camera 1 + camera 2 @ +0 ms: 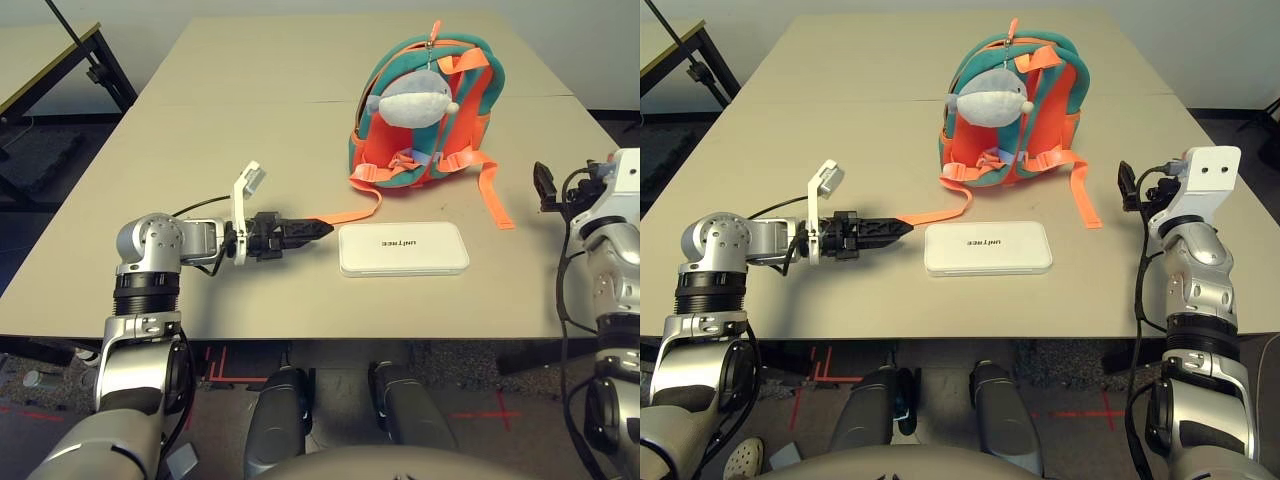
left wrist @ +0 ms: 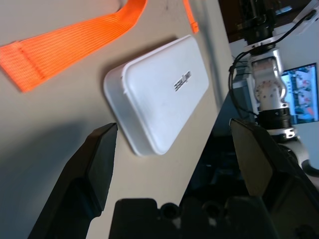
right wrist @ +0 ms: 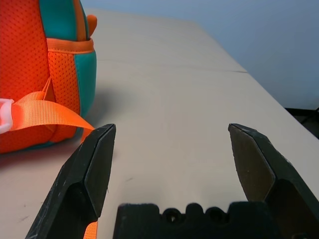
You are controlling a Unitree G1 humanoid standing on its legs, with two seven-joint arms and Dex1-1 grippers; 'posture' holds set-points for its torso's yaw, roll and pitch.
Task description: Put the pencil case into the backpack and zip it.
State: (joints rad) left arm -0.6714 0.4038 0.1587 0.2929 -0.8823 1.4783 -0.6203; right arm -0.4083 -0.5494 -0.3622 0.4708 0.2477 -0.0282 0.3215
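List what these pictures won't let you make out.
- Inside of the backpack: left eye view; its strap side and the hanging plush toy face the camera.
- Underside of the white pencil case: left eye view; hidden by the case's own body, lying flat.
- Full length of the right arm: left eye view; cut off by the picture's edge.
- Details on the screen: left wrist view; too small.
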